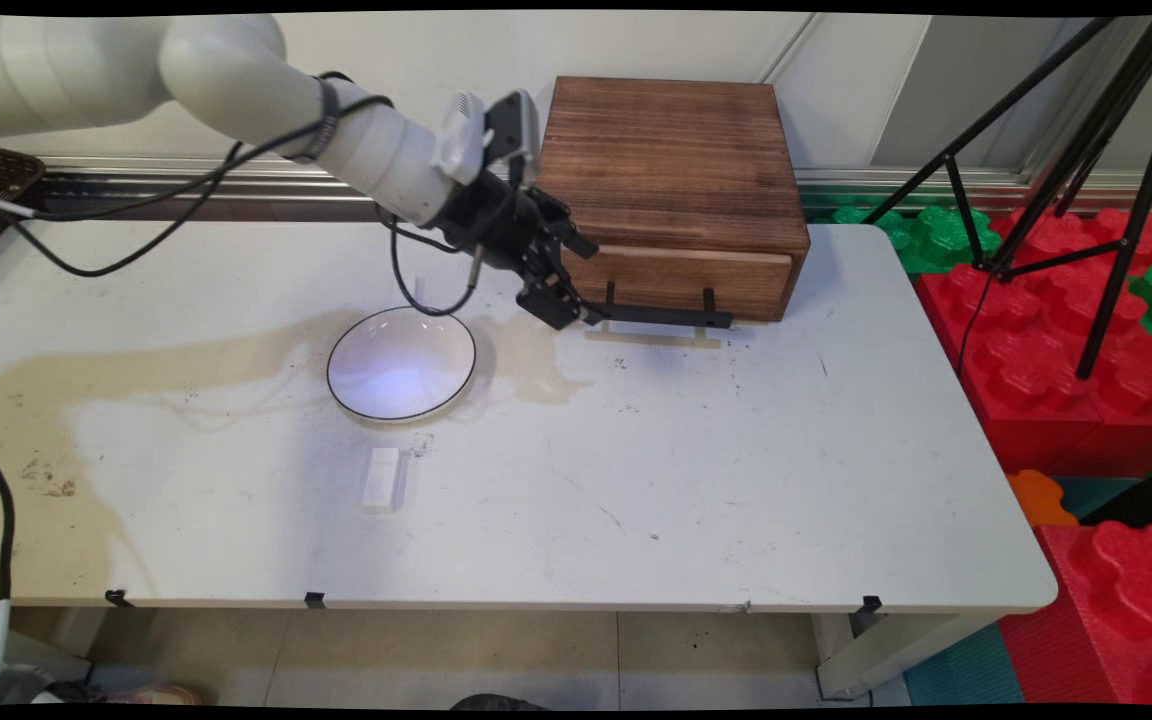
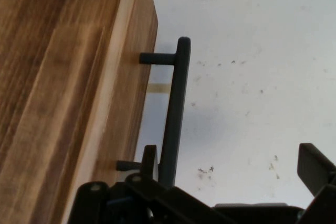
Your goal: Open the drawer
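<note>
A dark wooden box [image 1: 671,160] stands at the back of the white table [image 1: 736,480], with a drawer front [image 1: 681,275] low on its near face. A black bar handle [image 1: 666,317] [image 2: 173,114] runs along that drawer. My black gripper [image 1: 566,305] [image 2: 231,169] is at the handle's left end and is open. In the hand view one finger [image 2: 149,161] sits in the gap between the bar and the drawer front. The other finger [image 2: 315,166] stands well off on the table side, so the bar lies between them, untouched by the far finger.
A white bowl [image 1: 401,362] with a dark rim sits just left of the gripper, under hanging black cables. A small white block [image 1: 382,478] lies nearer the front. The arm's tan shadow spreads over the table's left. A black tripod [image 1: 1066,160] and red and green foam blocks [image 1: 1086,340] stand to the right.
</note>
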### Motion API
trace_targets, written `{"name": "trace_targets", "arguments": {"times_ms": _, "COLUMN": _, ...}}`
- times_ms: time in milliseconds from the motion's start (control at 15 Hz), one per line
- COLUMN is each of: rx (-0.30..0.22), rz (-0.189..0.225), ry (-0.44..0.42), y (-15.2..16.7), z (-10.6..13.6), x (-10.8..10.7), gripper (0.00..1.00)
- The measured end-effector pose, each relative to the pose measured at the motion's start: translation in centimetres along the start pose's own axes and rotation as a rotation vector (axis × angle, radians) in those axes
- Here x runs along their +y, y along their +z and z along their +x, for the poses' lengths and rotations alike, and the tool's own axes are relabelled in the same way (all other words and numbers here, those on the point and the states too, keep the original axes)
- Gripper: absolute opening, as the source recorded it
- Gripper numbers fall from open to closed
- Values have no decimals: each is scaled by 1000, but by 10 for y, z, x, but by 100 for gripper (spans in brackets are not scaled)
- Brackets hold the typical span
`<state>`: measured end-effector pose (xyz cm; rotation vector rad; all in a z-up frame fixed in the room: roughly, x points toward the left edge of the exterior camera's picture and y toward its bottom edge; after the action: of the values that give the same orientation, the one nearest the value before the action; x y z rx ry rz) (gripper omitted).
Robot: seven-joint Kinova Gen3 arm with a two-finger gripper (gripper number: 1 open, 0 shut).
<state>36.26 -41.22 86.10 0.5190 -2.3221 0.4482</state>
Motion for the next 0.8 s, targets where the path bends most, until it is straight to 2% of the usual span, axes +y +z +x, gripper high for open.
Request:
{"name": "trace_targets", "arguments": {"times_ms": 600, "rx": -98, "rz": -4, "ry": 25, "y": 52, "z": -1, "x": 0, "gripper": 100}}
{"name": "trace_targets", "arguments": {"times_ms": 800, "rx": -116, "rz": -4, "ry": 36, "y": 63, "z": -2, "x": -1, "gripper": 100}}
